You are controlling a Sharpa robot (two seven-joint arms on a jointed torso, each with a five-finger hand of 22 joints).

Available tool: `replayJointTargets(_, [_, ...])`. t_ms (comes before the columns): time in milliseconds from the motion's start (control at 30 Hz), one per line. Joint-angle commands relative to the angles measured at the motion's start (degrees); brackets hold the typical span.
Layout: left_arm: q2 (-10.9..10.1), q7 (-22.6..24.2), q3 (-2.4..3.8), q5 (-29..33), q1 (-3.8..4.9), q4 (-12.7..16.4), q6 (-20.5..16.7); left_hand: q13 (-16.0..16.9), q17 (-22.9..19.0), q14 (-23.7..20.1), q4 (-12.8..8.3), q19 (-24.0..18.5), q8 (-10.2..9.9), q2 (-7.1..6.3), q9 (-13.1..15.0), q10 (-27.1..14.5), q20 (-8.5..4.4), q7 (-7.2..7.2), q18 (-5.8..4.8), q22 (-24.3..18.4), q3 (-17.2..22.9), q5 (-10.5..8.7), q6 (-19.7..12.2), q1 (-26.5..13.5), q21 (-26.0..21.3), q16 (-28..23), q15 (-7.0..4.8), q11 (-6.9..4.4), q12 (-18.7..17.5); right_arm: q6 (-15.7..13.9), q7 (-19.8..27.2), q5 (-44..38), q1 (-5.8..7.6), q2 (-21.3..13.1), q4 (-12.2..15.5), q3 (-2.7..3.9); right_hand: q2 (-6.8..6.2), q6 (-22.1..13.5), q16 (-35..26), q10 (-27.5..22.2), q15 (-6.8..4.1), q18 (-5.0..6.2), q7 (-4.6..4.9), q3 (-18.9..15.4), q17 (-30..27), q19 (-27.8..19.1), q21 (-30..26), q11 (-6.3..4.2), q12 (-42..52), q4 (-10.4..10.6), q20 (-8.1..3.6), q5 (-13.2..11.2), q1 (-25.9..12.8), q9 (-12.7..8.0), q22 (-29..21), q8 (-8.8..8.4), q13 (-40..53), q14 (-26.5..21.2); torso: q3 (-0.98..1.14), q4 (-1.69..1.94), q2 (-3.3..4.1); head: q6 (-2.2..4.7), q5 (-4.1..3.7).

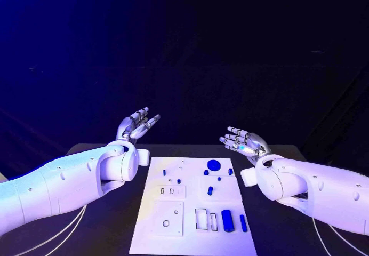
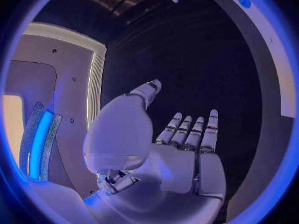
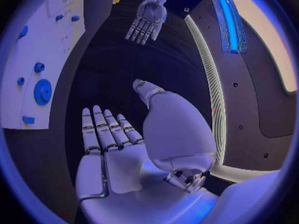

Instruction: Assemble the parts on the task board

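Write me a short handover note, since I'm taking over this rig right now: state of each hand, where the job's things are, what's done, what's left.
Left hand: open, fingers apart, raised off the board's far left corner, holding nothing.
Right hand: open, fingers apart, raised off the board's far right corner, holding nothing.
Task board: flat in the middle of the black table, between the two arms.
Parts: a round blue disc near the far edge, smaller blue pieces around it, and a blue cylinder on the near right.
Done: cannot tell if any part is seated.
Left: neither hand touches a part; picking and assembly remain.
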Motion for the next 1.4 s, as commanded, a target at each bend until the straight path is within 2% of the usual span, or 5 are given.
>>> replayJointTargets(33, [0.18,0.97,0.00,-1.04,0.15,-0.08,4.09,0.24,0.31,1.76,0.26,0.94,0.73,0.09,0.39,2.29,0.62,3.76,1.25,0.21,0.54,0.76,2.03,3.02,0.48,0.69,0.64,0.71,0.63,8.90,-5.61,-5.82,0.62,-0.11,-0.57,-0.49,-0.23,8.87,2.15,10.66,-0.44,2.34,7.64,2.01,1.47,10.62,2.47,0.01,1.09,-1.86,0.42,-0.36,5.75,1.50,1.06,2.19,0.67,12.85,-0.01,0.00,0.00,-0.01,0.01])
replayJointTargets(333, [-2.66,3.59,-0.02,-0.02,0.17,2.05,5.75,1.95,4.80,30.92,0.94,21.30,5.49,0.17,3.35,32.09,0.37,6.07,7.23,2.68,2.02,0.83,18.78,4.79,7.04,7.87,-2.20,3.40,4.01,1.16,-4.05,-34.55,2.54,-1.17,-2.31,-0.66,-2.39,27.67,4.38,28.63,-3.58,4.84,4.85,3.93,2.57,27.70,5.85,-2.84,1.89,-5.13,-0.49,-2.81,9.89,4.18,1.71,6.53,1.33,25.82,-0.10,0.25,1.43,-1.40,-0.70])
replayJointTargets(533, [-4.50,2.22,-0.01,-1.83,0.19,4.27,7.40,2.09,7.67,39.95,1.11,28.06,8.04,-0.94,4.71,39.66,-1.41,5.61,8.03,3.83,3.98,0.77,27.74,5.00,10.76,11.71,-4.93,1.34,5.11,2.14,-7.39,-44.97,3.54,-1.21,-2.77,-0.64,-3.64,32.03,6.61,34.78,-6.01,4.78,3.95,5.04,3.76,34.81,8.81,-4.59,2.04,-5.45,-3.31,-3.57,10.36,4.28,2.62,7.70,1.40,32.53,-0.06,0.78,2.30,-1.52,-1.21])
replayJointTargets(1100, [-10.31,-0.72,0.02,-5.27,0.19,14.64,12.08,2.18,15.00,49.01,-0.71,35.44,8.06,-3.46,4.56,45.76,-5.42,4.38,7.80,7.31,6.42,0.37,30.23,5.90,18.46,18.33,-8.17,-0.59,3.47,14.19,-21.75,-74.65,5.84,0.33,-3.23,-0.56,-8.61,37.49,25.81,45.60,-13.54,4.57,-0.46,4.48,26.32,47.18,32.47,-10.02,1.53,-1.88,-11.46,-4.88,9.52,6.94,18.16,9.08,3.90,52.53,-0.13,2.40,5.23,-1.53,-2.76])
replayJointTargets(1400, [-12.90,-3.16,0.17,-7.23,0.19,20.30,13.51,2.17,25.93,49.45,-0.82,35.09,7.69,-4.68,4.49,48.80,-7.51,3.64,7.55,15.38,6.85,0.34,31.50,4.62,31.14,34.43,-9.90,-1.70,3.50,17.10,-24.40,-81.10,5.96,1.98,-3.78,-0.58,-10.17,35.74,62.97,44.75,-13.83,-1.84,-1.17,6.74,59.92,59.45,72.33,-10.43,1.51,0.77,-11.71,-4.77,8.65,11.72,66.26,9.90,6.52,57.10,-0.24,3.23,6.88,-1.51,-3.92])
